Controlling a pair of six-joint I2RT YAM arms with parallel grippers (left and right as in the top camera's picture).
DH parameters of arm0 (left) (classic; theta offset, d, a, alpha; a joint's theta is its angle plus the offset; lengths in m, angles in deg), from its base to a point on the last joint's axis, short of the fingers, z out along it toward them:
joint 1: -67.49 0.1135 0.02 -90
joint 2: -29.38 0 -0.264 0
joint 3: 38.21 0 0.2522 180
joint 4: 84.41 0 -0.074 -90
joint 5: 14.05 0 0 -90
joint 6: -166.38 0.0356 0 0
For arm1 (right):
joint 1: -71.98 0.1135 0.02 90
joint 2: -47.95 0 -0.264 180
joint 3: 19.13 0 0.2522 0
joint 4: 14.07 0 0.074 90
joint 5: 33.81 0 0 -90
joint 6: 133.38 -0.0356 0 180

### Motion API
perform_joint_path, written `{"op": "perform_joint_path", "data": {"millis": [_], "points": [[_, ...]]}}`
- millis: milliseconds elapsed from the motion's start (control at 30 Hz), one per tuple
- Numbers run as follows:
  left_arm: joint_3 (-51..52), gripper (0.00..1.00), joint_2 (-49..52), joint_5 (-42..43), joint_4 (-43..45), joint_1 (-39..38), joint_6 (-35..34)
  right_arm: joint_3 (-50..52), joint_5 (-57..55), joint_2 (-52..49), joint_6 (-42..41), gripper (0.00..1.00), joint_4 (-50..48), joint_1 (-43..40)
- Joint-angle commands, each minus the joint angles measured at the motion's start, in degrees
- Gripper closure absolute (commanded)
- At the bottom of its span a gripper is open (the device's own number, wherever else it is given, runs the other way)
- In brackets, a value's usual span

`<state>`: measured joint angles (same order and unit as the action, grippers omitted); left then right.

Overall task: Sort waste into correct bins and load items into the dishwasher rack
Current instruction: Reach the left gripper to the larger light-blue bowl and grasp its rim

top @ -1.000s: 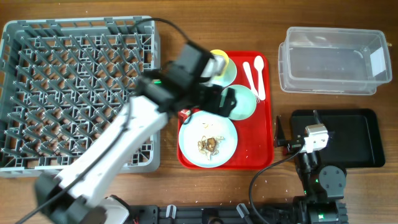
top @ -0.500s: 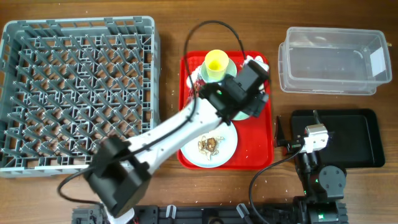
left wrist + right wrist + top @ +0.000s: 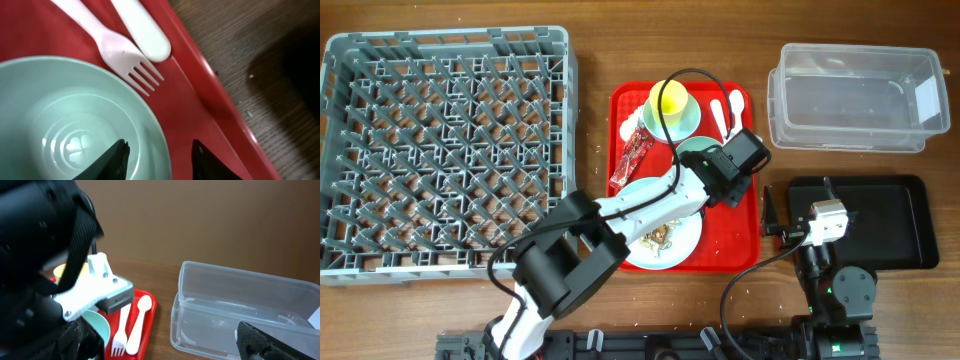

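On the red serving tray, my left gripper is open and straddles the right rim of the mint-green bowl. One finger is inside the bowl and the other is outside over the tray. Seen from overhead, the left gripper covers part of that bowl. The white fork and spoon lie just beyond the bowl. A yellow cup sits in the light blue bowl. A red wrapper lies beside the plate holding food scraps. My right gripper is wide open and holds nothing.
The grey dishwasher rack fills the left side. The clear tub stands at the back right, with the black tray in front of it, next to the right arm. The left arm's cable loops over the red tray.
My left arm has moved down over the tray to the mint bowl's right rim, and its jaws have narrowed. The right arm has not moved.
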<state>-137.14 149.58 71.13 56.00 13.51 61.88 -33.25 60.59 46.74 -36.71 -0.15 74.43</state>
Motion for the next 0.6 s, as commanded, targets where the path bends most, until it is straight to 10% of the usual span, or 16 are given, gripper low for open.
{"op": "perform_joint_path", "data": {"millis": [0, 233, 567], "points": [[-0.9, 0.64, 1.1, -0.6, 0.2, -0.3, -1.0, 0.0, -0.6, 0.4, -0.7, 0.00, -0.2, -0.2], [-0.9, 0.96, 1.1, -0.6, 0.8, -0.3, -1.0, 0.0, -0.6, 0.4, -0.7, 0.00, -0.2, -0.2], [-1.0, 0.96, -6.5, 9.3, 3.8, -0.2, -4.3, 0.0, -0.6, 0.4, -0.7, 0.00, -0.2, -0.2]]}}
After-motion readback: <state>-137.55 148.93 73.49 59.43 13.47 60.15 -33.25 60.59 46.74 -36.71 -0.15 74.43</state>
